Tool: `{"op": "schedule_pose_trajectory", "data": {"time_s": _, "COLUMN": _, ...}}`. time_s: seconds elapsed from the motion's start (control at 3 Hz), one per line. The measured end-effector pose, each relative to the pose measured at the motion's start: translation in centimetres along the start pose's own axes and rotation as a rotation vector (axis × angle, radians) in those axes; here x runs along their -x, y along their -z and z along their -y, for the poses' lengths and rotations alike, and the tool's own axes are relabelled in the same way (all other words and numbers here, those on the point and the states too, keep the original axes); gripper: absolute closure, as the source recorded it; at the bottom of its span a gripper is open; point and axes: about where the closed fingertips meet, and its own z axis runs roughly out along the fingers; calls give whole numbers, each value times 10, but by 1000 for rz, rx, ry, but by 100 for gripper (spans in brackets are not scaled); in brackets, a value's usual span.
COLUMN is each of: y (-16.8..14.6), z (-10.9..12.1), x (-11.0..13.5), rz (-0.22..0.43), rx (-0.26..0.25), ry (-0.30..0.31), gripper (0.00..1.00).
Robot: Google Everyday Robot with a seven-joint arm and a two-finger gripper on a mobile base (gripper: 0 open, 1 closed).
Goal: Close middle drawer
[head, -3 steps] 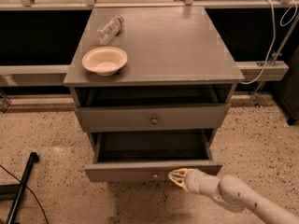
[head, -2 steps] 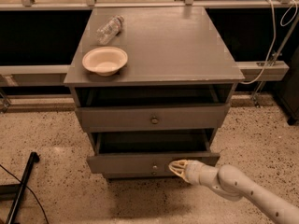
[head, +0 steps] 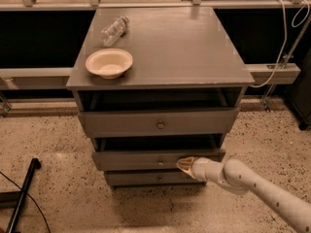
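Observation:
The middle drawer [head: 131,159] is the second of three grey drawers in a grey cabinet. It has a small round knob [head: 160,162] at its centre. It stands about halfway out, with a dark gap above its front. My gripper [head: 182,164] comes in from the lower right on a white arm [head: 252,188]. Its tan fingertips are together and press on the drawer front just right of the knob. It holds nothing.
A white bowl [head: 109,62] and a lying plastic bottle [head: 114,29] sit on the cabinet top [head: 184,47]. The top drawer [head: 116,123] stands slightly out. The bottom drawer [head: 131,178] is in. A black pole [head: 22,198] lies on the speckled floor at left.
The middle drawer has slid inward from far open to about half open. My gripper has moved forward with it, staying on the drawer front.

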Motion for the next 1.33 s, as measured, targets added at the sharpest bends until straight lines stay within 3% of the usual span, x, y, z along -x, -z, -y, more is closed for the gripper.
{"op": "schedule_pose_trajectory", "data": {"time_s": 0.33, "y": -7, "z": 19, "x": 0, "rz": 0, "rx": -32, "ry": -10, "gripper": 100}}
{"op": "schedule_pose_trajectory", "data": {"time_s": 0.67, "y": -13, "z": 31, "x": 1, "rz": 2, "rx": -26, "ry": -9, "gripper": 100}}
{"op": "schedule_pose_trajectory", "data": {"time_s": 1.33, "y": 6, "z": 20, "x": -1, "rz": 9, "rx": 51, "ry": 21, "gripper": 100}}
